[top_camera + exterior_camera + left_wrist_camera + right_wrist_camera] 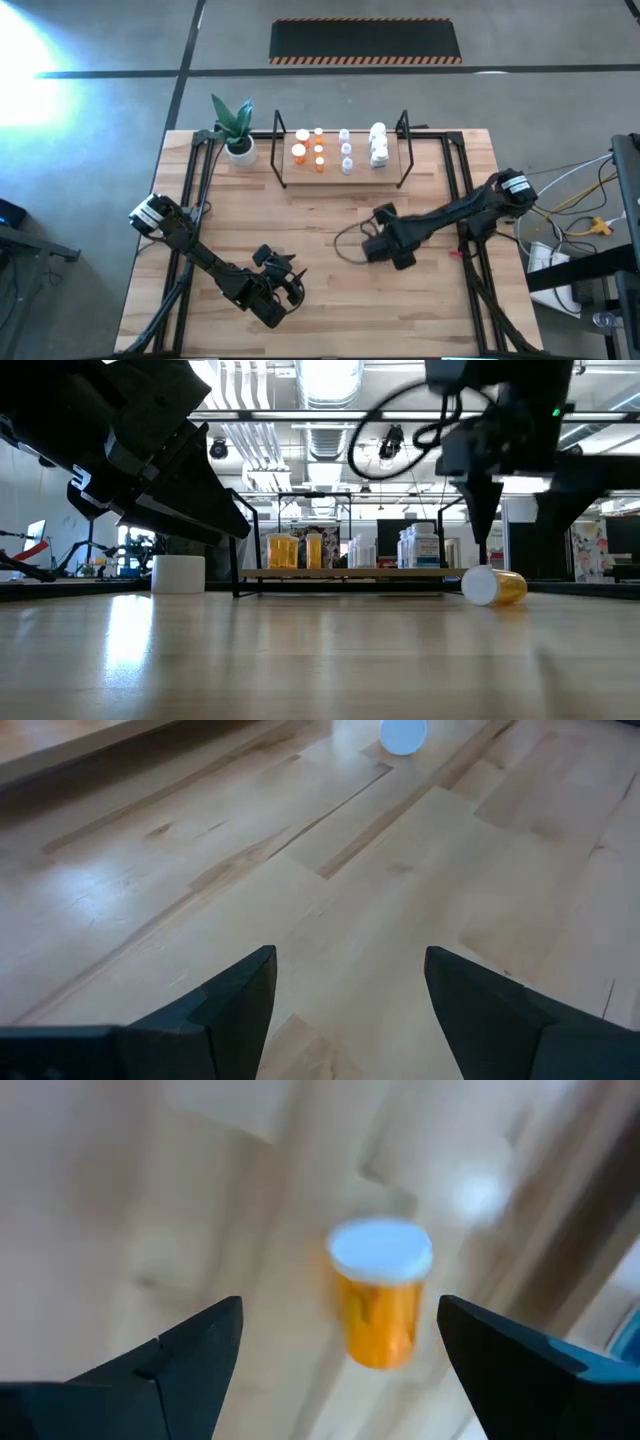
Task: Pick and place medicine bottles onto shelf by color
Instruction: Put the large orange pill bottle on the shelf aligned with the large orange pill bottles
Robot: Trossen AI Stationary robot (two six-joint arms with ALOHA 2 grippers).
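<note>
From above, the right claw (372, 243) hides the orange bottle (378, 1292), white-capped, lying on the surface (330, 290); both claws gape empty, the left claw (290, 285) near the front edge.

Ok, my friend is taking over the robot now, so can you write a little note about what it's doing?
Right end effector: open, hanging over an orange bottle that lies on its side on the table, not gripped yet.
Left end effector: open, holding nothing, low over the near left part of the table.
Shelf: orange bottles on its left part, pale ones in the middle, white ones on the right.
Done: those bottles are sorted.
Left: grab the lying orange bottle and stand it with the other orange ones. No other loose bottle shows in the view from above.
</note>
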